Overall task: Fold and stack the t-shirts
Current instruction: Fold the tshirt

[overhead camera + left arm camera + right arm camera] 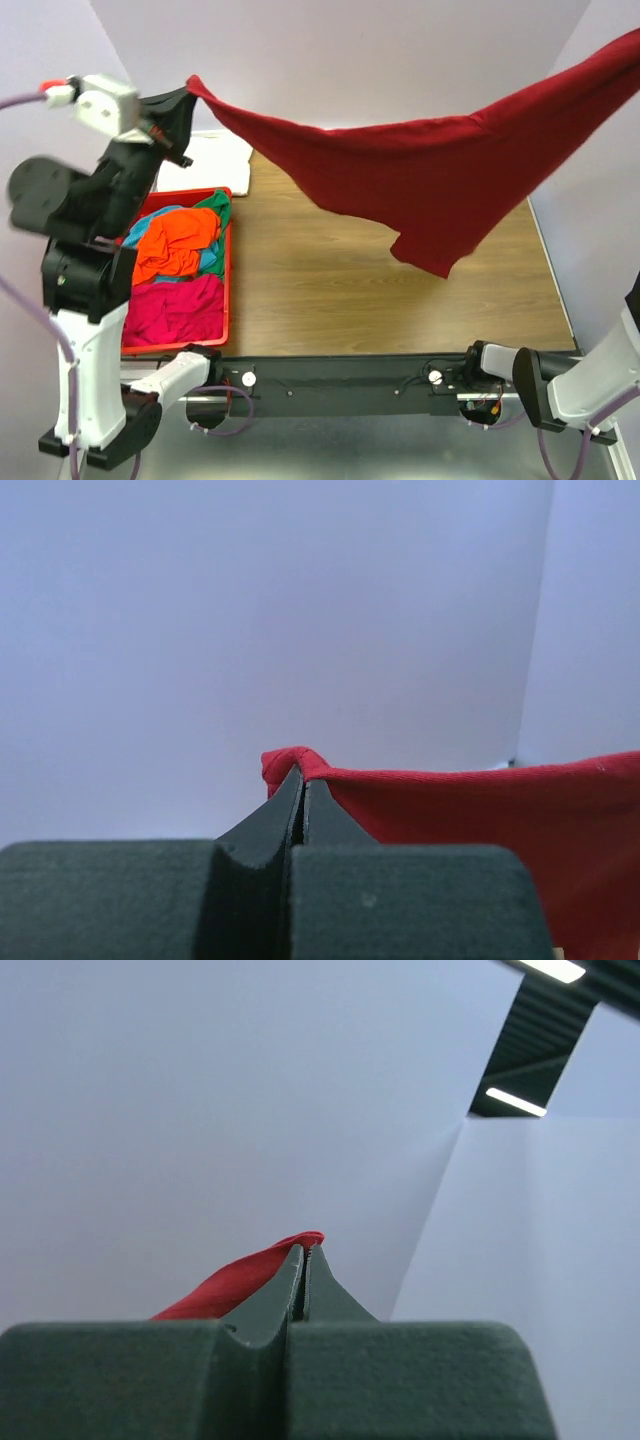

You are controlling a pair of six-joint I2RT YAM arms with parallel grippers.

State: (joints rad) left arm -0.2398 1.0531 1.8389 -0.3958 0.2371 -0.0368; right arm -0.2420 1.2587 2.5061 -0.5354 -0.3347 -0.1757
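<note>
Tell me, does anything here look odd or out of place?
Only the dark red t-shirt: it hangs in mid-air above the table, pinched at opposite ends by the left end effector and right end effector, sagging unevenly with one flap drooping. The other shirts lie crumpled in the red bin.

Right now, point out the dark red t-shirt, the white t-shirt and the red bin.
dark red t-shirt (420,175): top view, middle of the stretched cloth.
white t-shirt (215,160): top view, its flat middle.
red bin (229,290): top view, right wall.
</note>
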